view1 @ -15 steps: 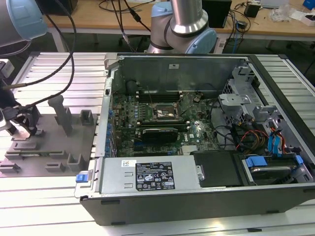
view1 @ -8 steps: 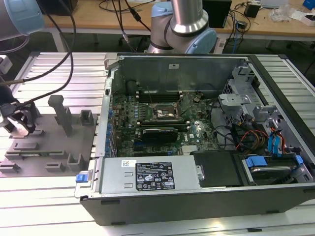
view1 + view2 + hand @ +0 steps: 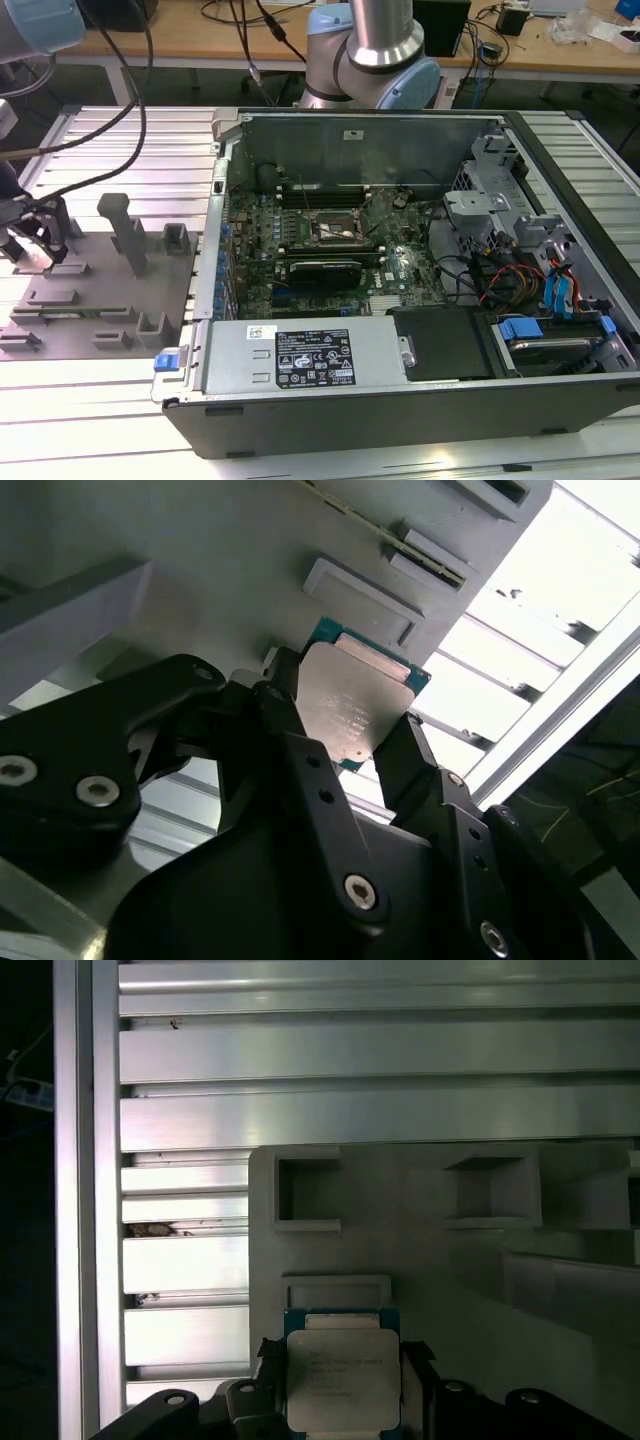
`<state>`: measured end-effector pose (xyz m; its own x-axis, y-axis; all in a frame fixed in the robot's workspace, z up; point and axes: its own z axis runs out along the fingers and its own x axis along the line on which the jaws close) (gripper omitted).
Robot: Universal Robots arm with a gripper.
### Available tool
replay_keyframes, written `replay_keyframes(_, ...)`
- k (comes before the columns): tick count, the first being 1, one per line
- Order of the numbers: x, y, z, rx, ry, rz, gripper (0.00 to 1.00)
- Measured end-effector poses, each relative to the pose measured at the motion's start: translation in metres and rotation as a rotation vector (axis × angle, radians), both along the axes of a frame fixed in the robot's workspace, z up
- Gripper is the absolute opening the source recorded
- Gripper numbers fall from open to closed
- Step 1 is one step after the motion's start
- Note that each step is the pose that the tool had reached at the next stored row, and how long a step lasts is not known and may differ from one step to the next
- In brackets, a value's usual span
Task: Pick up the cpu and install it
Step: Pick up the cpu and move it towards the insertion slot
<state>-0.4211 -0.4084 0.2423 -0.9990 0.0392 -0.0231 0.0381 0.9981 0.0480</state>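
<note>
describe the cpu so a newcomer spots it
Start at the grey moulded tray at the exterior view's left of the open black computer case. Over it, the black gripper clamps a small flat square chip. Its silvery metal top and green rim stand out from the plain grey tray blocks.

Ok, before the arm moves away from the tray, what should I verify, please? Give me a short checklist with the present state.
1. cpu held by the end effector on two opposite edges: ok.
2. cpu square in the grip, metal top visible: ok.
3. cpu clear of the grey fixture tray: cannot tell.
4. Socket open and empty: cannot tell.
5. Computer case open for access from above: ok.
</note>
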Motion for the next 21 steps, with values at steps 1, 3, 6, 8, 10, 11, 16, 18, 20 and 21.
replay_keyframes(1,0.0,0.0001,0.0012,0.0,0.0,0.0,0.55)
replay_keyframes(3,0.0,0.0002,0.0046,0.0,0.0,0.0,0.55)
replay_keyframes(6,0.0,0.0004,0.0083,0.0,0.0,0.0,0.55)
replay_keyframes(8,0.0,0.0005,0.0124,0.0,-0.0001,0.0,0.55)
replay_keyframes(10,0.0,0.0006,0.0153,0.0001,0.0,0.0,0.55)
replay_keyframes(11,0.0,0.0006,0.0163,0.0,-0.0001,0.0,0.55)
replay_keyframes(16,0.0,0.0006,0.0203,0.0,-0.0001,0.0,0.55)
replay_keyframes(18,0.0,0.0006,0.0216,0.0001,-0.0001,0.0,0.55)
replay_keyframes(20,0.0,0.0006,0.0233,0.0,0.0,0.0,0.55)
replay_keyframes(21,0.0,0.0006,0.024,0.0,0.0,0.0,0.55)
